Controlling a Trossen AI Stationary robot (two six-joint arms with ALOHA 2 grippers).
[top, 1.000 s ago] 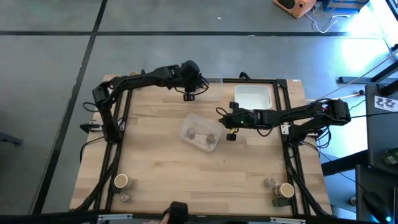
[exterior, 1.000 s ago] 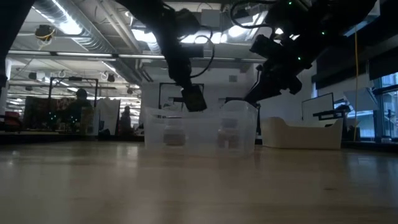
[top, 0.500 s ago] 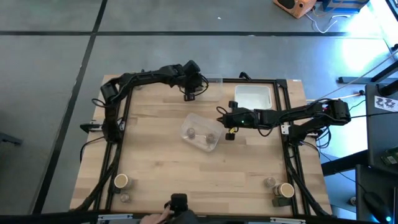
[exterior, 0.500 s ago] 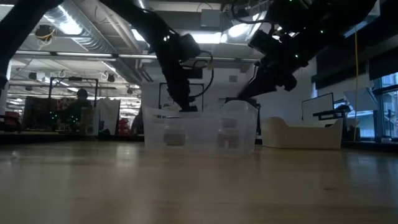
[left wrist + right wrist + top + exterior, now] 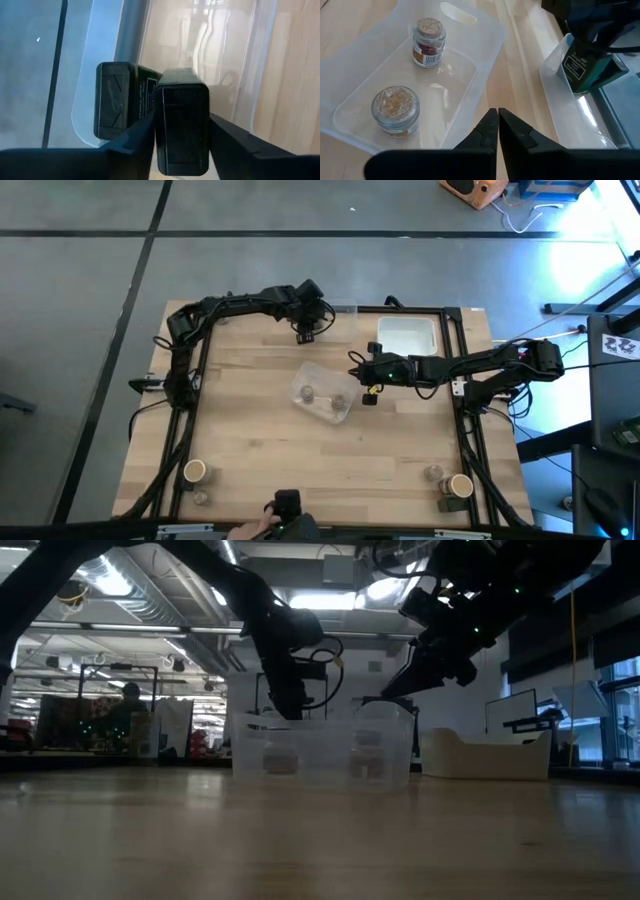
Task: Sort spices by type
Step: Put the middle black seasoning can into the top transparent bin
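Reading labels first, we find little legible: the dark box (image 5: 182,120) in our left gripper (image 5: 305,335) shows only embossed marks on its lid, its neighbour, a second dark box (image 5: 117,97), carries a strip of small white print we cannot read, and the same goes for the white-framed label on a dark box seen from our right wrist.

Starting at the left, a tan-topped jar (image 5: 195,471) and a small grey jar (image 5: 202,498) stand at the near left corner of the table (image 5: 250,440). Our left gripper is at the far edge, its fingers (image 5: 135,137) clamped on either side of the dark box, which sits upright between them, over a clear bin (image 5: 220,65) and touching the second box there.

At mid-table a second clear bin (image 5: 322,391) holds a cork-topped jar (image 5: 428,42) with red contents and a glass jar (image 5: 396,110) of pale flakes. Just beside it hovers our right gripper (image 5: 371,394), fingers (image 5: 485,132) pressed together and empty. A white tray (image 5: 407,336) lies beyond. At the near right corner stand another tan-topped jar (image 5: 459,484), a grey jar (image 5: 433,474) and a dark container (image 5: 448,504).
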